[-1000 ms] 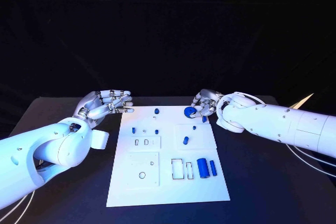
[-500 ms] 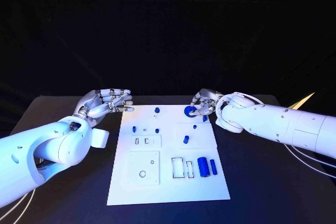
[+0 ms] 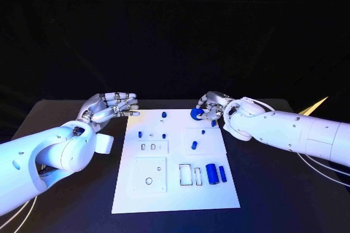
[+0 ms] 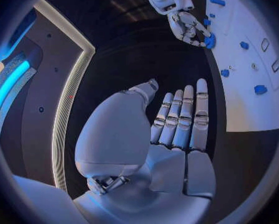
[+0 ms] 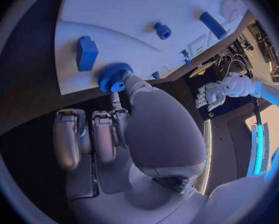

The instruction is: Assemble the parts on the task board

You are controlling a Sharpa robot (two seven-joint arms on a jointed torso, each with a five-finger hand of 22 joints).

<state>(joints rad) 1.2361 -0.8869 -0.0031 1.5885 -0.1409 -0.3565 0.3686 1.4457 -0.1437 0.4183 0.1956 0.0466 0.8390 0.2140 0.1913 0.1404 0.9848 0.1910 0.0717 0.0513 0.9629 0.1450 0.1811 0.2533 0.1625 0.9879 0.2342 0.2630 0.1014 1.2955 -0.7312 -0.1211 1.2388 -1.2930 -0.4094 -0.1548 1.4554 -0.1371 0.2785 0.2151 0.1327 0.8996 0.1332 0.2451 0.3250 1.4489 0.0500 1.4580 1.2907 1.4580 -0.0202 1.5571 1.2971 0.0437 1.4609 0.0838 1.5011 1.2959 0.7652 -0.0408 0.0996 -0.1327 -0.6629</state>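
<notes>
Right hand (image 3: 207,109) on blue gear (image 3: 196,114)

Dim scene, dark backdrop, wrist-view edge distortion

Both arms wore smooth, bulky white shells dotted with small dark screws. The left hand (image 3: 109,107) and right hand (image 3: 209,107) were silver metal with segmented fingers. Thin pale cables trailed off near each arm's lower edge.
</notes>
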